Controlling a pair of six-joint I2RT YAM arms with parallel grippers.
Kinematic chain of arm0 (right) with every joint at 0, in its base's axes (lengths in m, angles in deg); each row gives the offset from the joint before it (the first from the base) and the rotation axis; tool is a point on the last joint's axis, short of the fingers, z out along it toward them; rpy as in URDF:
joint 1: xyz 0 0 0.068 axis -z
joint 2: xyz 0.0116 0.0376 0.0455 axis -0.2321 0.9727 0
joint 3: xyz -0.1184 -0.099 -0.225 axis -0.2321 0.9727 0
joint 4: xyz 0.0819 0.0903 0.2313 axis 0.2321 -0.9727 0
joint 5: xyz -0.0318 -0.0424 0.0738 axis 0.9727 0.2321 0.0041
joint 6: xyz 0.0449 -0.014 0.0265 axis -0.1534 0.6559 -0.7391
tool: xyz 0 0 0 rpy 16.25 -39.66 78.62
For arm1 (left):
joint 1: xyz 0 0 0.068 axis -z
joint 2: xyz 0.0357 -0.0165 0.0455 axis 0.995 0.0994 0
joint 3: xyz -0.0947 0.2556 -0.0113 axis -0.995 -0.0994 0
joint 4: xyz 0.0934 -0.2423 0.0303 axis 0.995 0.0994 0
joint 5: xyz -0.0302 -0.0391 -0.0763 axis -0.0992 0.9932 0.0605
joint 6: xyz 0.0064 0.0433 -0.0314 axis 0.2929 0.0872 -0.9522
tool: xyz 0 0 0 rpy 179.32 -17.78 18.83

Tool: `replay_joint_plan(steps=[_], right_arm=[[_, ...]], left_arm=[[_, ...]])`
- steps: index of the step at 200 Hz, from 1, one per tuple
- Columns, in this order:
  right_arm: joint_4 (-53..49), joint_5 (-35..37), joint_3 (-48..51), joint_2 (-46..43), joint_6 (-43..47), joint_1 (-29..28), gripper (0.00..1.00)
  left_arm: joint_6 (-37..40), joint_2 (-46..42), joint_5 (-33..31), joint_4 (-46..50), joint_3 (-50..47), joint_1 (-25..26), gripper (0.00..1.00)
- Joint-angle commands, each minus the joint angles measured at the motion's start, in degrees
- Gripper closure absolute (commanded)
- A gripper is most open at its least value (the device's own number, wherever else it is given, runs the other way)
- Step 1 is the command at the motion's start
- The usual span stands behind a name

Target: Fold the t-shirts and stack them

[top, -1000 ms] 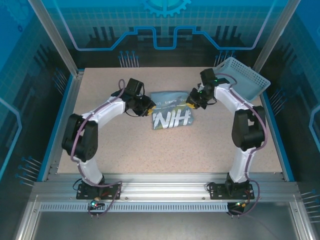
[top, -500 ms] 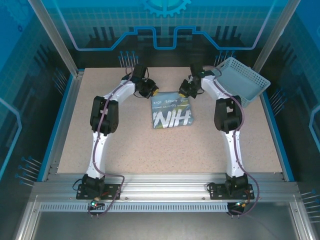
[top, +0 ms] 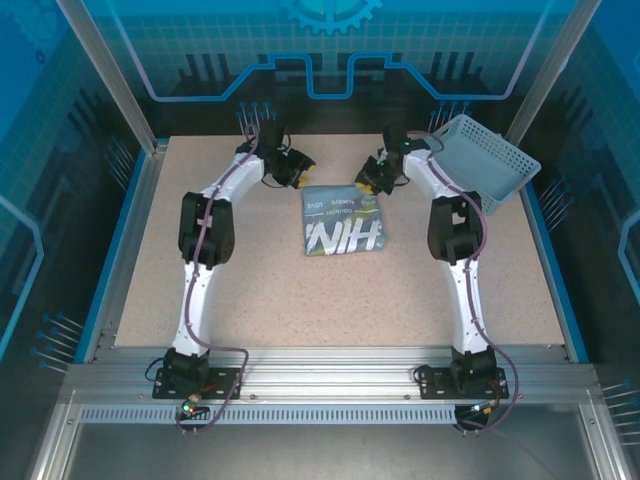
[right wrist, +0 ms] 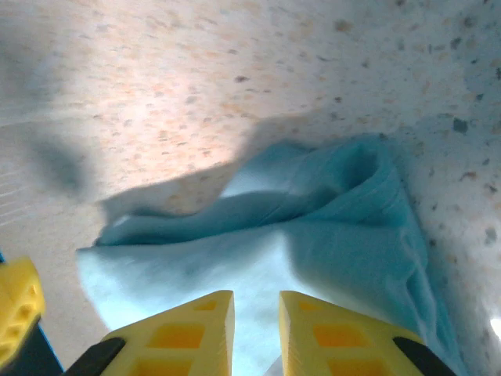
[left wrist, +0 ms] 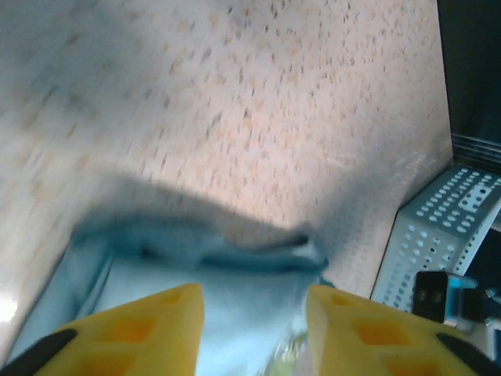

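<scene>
Visitor: Cloth, then. What shape is the t-shirt (top: 343,224) in?

Technician: It is a soft pale blue-grey rectangle, folded flat at the centre of the speckled beige table (top: 250,290). White block letters show on top. From the right wrist its edge (right wrist: 313,235) is rumpled into a raised fold.

Visitor: And the left claw (top: 301,163)?

Technician: It sits at the shirt's 11 o'clock corner. Its blocky yellow fingers (left wrist: 156,329) stand spread, with blurred cloth (left wrist: 235,266) lying beyond the gap.

Visitor: The right claw (top: 366,184)?

Technician: It is at 1 o'clock. From its wrist (right wrist: 257,333) only a narrow slit parts the yellow pads, and pale cloth shows through it. He cannot tell whether they nip fabric.

Visitor: Anything else?

Technician: A light blue plastic lattice basket (top: 490,160) stands tilted at the shirt's 2 o'clock.
</scene>
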Motion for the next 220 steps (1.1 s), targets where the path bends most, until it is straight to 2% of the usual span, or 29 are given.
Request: replay_joint_plan(steps=[1,21,40,51,65,93,123,153,178,189,209,220], right_arm=[[-1.0,0.9,2.4,-14.3,2.3,1.7,0.69],[1.8,1.2,14.6,-26.2,2.0,2.5,0.60],[9.0,-3.0,30.9,-38.7,-0.3,3.5,0.52],[14.9,-6.5,41.1,-46.1,-2.5,3.9,0.47],[21.3,-11.0,51.6,-54.1,-4.4,4.2,0.43],[21.2,-13.3,62.9,-65.0,-3.9,4.3,0.41],[18.8,-13.3,67.0,-69.9,-3.1,4.1,0.41],[15.2,-12.6,66.4,-72.2,-1.8,5.3,0.41],[16.6,-13.5,68.0,-74.6,-4.0,6.2,0.39],[16.6,-13.7,68.7,-75.2,-4.3,6.3,0.40],[16.4,-13.7,69.1,-76.6,-4.8,6.6,0.40],[16.5,-13.4,69.0,-77.4,-4.9,6.7,0.40]], left_arm=[[-4.2,-20.0,-5.5,-0.3,-13.7,4.2,0.51],[-15.5,-32.6,-11.2,-5.8,-31.3,11.1,0.50],[-28.1,-38.7,-16.0,-12.6,-42.9,18.5,0.51],[-34.7,-39.4,-18.1,-16.4,-47.5,22.2,0.52],[-39.4,-38.6,-23.2,-18.4,-49.4,26.7,0.51],[-48.4,-34.0,-27.9,-24.3,-51.0,32.2,0.49],[-52.6,-29.8,-35.4,-28.5,-51.8,35.1,0.44],[-55.5,-24.9,-39.9,-32.5,-51.1,35.2,0.44],[-56.2,-21.4,-42.9,-33.7,-49.3,34.8,0.44],[-57.4,-19.6,-42.5,-34.4,-49.0,34.6,0.48],[-58.2,-17.4,-43.5,-36.1,-48.8,33.7,0.62],[-57.9,-16.8,-44.2,-36.5,-48.7,32.8,0.74]])
